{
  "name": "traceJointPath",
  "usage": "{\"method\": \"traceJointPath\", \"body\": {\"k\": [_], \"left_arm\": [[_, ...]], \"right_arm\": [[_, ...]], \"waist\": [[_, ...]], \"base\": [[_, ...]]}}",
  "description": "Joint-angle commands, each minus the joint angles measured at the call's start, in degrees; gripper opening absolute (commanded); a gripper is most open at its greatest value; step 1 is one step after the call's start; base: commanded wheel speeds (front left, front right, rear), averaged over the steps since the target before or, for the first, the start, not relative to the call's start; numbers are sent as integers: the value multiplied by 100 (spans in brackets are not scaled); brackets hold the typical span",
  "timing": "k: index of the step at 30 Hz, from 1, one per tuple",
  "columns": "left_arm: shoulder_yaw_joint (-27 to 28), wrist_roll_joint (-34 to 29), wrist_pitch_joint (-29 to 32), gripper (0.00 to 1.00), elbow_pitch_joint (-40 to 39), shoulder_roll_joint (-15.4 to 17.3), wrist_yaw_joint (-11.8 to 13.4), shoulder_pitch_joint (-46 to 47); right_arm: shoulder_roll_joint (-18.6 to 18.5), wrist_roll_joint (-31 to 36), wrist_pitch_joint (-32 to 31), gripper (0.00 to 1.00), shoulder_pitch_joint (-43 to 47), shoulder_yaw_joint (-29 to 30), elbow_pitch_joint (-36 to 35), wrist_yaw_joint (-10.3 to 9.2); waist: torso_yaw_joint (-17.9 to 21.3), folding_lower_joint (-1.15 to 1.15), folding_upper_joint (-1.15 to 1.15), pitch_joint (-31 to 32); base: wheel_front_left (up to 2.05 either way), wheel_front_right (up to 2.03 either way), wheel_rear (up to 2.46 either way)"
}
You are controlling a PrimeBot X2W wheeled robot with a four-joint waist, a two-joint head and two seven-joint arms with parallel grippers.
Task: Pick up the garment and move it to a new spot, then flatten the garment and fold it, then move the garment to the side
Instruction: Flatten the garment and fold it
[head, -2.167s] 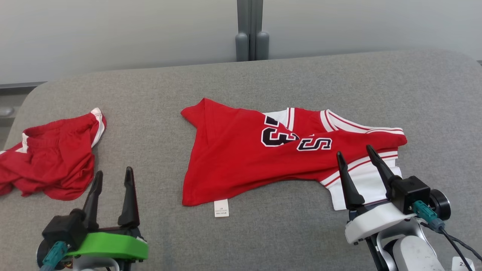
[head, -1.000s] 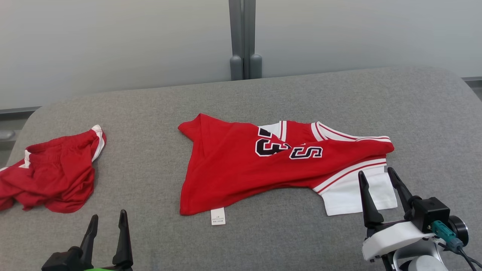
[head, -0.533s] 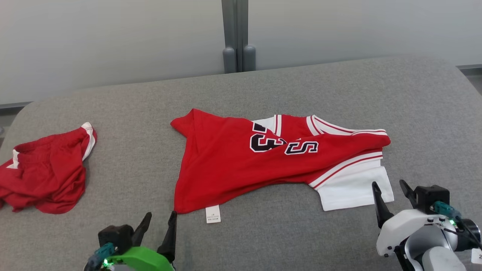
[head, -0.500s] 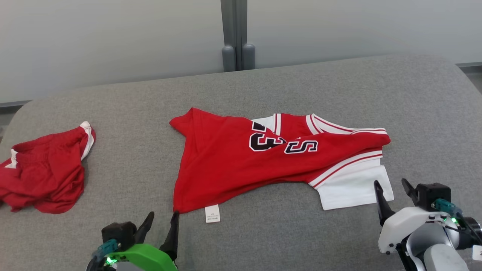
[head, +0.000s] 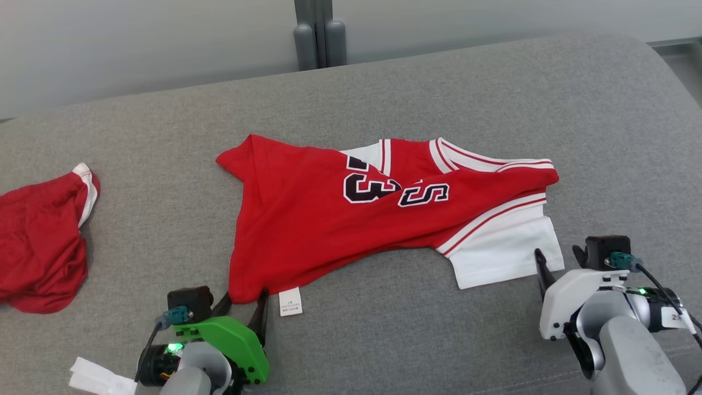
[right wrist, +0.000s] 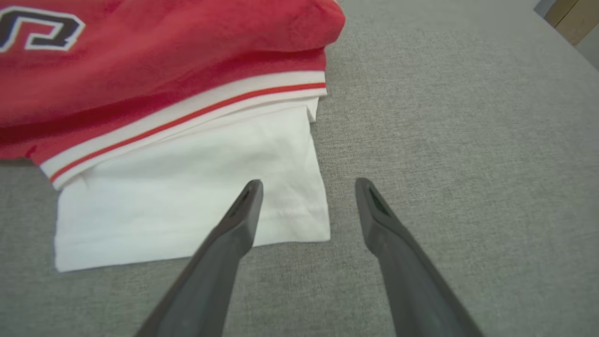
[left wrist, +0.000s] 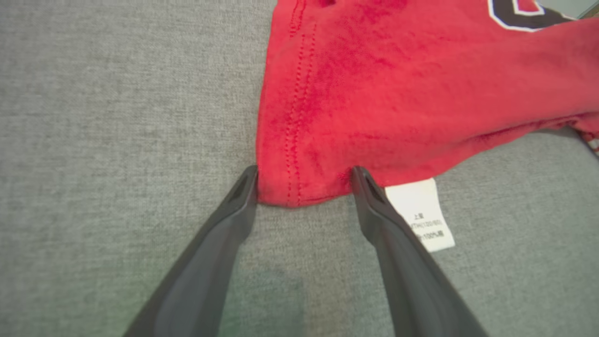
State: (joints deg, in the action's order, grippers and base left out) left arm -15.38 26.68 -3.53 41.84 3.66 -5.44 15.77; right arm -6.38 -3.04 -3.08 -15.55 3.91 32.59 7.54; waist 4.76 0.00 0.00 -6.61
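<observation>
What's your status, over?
Left gripper open, straddling jersey hem corner. Right gripper open at white sleeve edge. Nothing gripped yet. Nothing blocking; red shorts far left.

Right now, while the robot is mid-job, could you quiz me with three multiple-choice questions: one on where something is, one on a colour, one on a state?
1. Where does the white care label lie?
A) on the grey surface, beside the red jersey's near corner
B) on top of the black numbers
C) tucked inside the collar

2. What colour is the sleeve in front of the right gripper?
A) black
B) white
C) green

3. How does the left gripper stand?
A) shut on the label
B) open, fingertips either side of the jersey's corner
C) holding the jersey in the air

Answers: 1 A, the label lies flat on grey cloth by the hem. 2 B, plain white cloth shows below the striped trim. 3 B, the red corner sits between two spread fingertips.
</observation>
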Motion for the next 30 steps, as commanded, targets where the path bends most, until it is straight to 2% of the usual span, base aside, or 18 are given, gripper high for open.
{"method": "traceJointPath", "body": {"k": [1, 4, 8, 10, 11, 15, 16, 21, 25, 30], "left_arm": [[22, 55, -6, 100, 168, -7, 59, 84], [29, 63, -30, 100, 375, -11, 99, 213], [-65, 122, 138, 100, 684, -25, 58, 270], [-118, 177, 218, 49, 806, -40, 18, 274], [-157, 210, 229, 0, 839, -53, -9, 275], [-220, 372, 133, 0, 895, -98, -92, 269], [-199, 466, -9, 0, 786, -90, -122, 253], [-73, 815, -294, 0, 101, -53, -182, 260], [-4, 1206, -247, 0, -891, 38, -210, 127], [118, 2027, 325, 0, -2693, 124, -207, 56]], "right_arm": [[-52, -91, 25, 100, -169, -135, 154, -10], [-115, -210, 29, 100, -361, -345, 519, -10], [-125, -323, -275, 100, -478, -675, 1106, -8], [-103, -428, -400, 100, -487, -873, 1321, -4], [-103, -487, -413, 0, -500, -962, 1384, -3], [-186, -756, -177, 0, -526, -1089, 1302, -5], [-273, -886, 37, 0, -545, -1034, 1086, -5], [-351, -1210, 347, 0, -459, -842, 203, -6], [-389, -1584, 288, 0, -328, -683, -886, -6], [-421, -1975, -39, 0, -181, -438, -2487, -6]], "waist": [[80, 0, 0, -153], [80, 0, 0, -250], [28, 0, 0, -319], [2, 0, 0, -335], [-11, 0, 0, -341], [-36, 0, 0, -314], [-39, 0, 0, -260], [-11, 0, 0, -40], [7, 0, 0, 144], [1, 0, 0, 258]], "base": [[0, 0, 0], [0, 0, 0], [0, 0, 0], [0, 0, 0], [0, 0, 0], [0, 0, 0], [0, 0, 0], [0, 0, 0], [0, 0, 0], [0, 0, 0]]}}
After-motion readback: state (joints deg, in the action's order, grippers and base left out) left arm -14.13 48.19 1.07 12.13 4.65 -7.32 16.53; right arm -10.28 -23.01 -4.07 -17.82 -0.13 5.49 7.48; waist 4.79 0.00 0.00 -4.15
